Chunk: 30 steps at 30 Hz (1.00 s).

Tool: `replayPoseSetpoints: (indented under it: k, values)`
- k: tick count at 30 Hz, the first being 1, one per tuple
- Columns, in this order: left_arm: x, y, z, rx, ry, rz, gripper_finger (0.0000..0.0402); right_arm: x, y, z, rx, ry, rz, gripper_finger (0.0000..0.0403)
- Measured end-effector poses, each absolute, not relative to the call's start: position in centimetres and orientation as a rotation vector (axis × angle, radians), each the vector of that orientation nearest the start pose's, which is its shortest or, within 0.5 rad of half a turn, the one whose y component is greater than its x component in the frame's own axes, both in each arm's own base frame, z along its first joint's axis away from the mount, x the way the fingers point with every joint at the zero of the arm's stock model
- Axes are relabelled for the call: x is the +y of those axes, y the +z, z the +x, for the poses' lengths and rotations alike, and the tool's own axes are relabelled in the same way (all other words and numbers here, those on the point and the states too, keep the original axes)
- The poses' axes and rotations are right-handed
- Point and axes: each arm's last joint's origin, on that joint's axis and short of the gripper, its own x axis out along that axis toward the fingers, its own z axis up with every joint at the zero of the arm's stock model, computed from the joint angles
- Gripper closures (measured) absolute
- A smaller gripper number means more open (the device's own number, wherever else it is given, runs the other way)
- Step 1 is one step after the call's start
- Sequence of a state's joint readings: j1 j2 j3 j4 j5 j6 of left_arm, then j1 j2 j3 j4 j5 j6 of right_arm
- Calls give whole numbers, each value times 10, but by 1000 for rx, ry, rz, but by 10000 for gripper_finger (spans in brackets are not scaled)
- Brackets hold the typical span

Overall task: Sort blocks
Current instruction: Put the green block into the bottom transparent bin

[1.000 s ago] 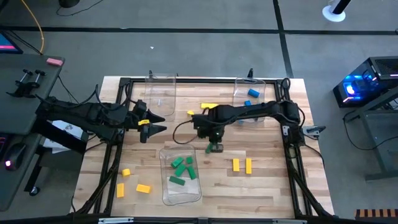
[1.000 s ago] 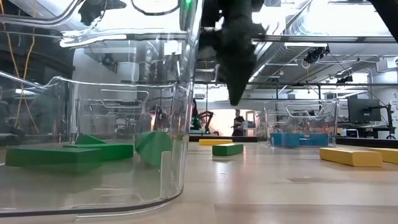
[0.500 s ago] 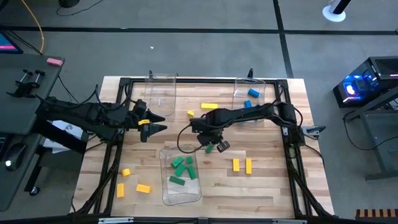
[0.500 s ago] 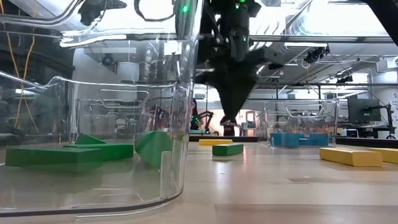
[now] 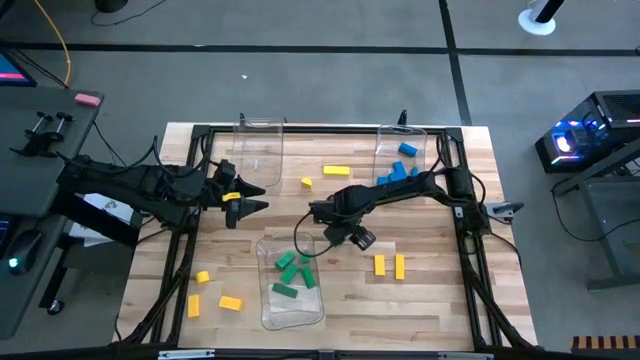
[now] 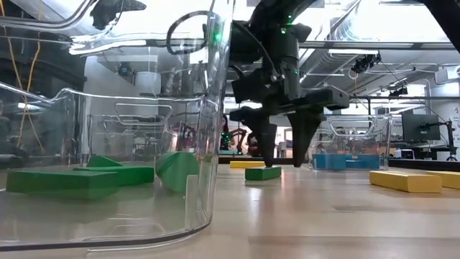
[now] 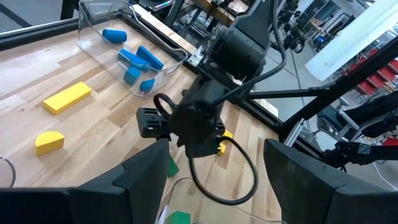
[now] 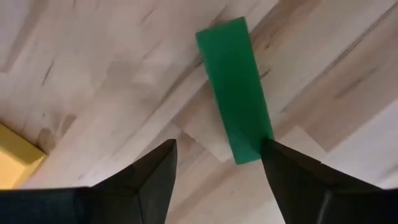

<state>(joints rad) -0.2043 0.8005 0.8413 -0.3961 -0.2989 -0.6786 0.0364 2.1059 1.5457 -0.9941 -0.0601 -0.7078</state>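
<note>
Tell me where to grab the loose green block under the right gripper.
Grip the green block across its narrow width, on the two long sides near the middle, coming straight down from above. It lies flat on the table, and the open right gripper hangs over one end.

The left gripper's (image 7: pixel 205 180) own two dark fingers (image 7: pixel 146 171) stand wide apart, holding nothing. Between and beyond them the right arm (image 7: pixel 239 53) reaches down over the wooden table (image 7: pixel 37 74), a black cable (image 7: pixel 239 177) looping off its wrist. A clear bin (image 7: pixel 93 12) holds several blue blocks (image 7: pixel 134 59). A yellow bar (image 7: pixel 67 98) and a yellow half-round block (image 7: pixel 50 142) lie apart on the wood. A green block (image 7: pixel 171 165) shows beside the right arm's wrist.
</note>
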Motion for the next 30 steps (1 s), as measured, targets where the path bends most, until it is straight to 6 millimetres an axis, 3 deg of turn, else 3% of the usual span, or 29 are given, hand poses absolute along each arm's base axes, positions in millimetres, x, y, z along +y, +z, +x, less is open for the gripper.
replayPoseSetpoints:
  k: [5,21,30]
  values:
    - [-26,330,166,298,206,-582,154,18,148,396,1435,563,-545,174]
    - [-26,330,166,298,206,-583,154,17,172,418,1302,566,-618,176]
    - [-26,330,166,296,208,-601,154,17,145,408,1302,605,-651,176]
